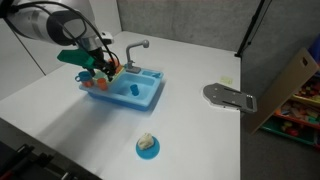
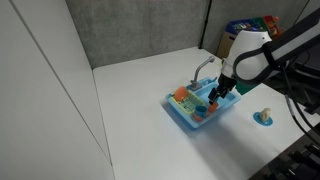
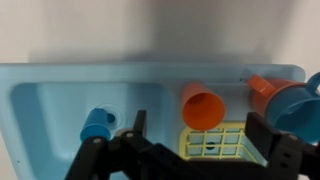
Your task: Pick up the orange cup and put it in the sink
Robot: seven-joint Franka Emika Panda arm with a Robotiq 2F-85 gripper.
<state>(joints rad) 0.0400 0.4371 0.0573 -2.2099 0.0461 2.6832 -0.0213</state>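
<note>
Arm (image 1: 45, 25) low over the sink (image 3: 50, 100), end effector (image 3: 195, 135) wide, empty, near the orange cup (image 3: 205, 105)

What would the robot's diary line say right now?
jaws: open, above sink | orange cup: upright in sink, not held

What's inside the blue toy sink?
The bright blue plastic toy sink holds a small light-blue cup, a small orange cup standing upright and a yellow grid rack. The black end effector hides the near part.
</note>
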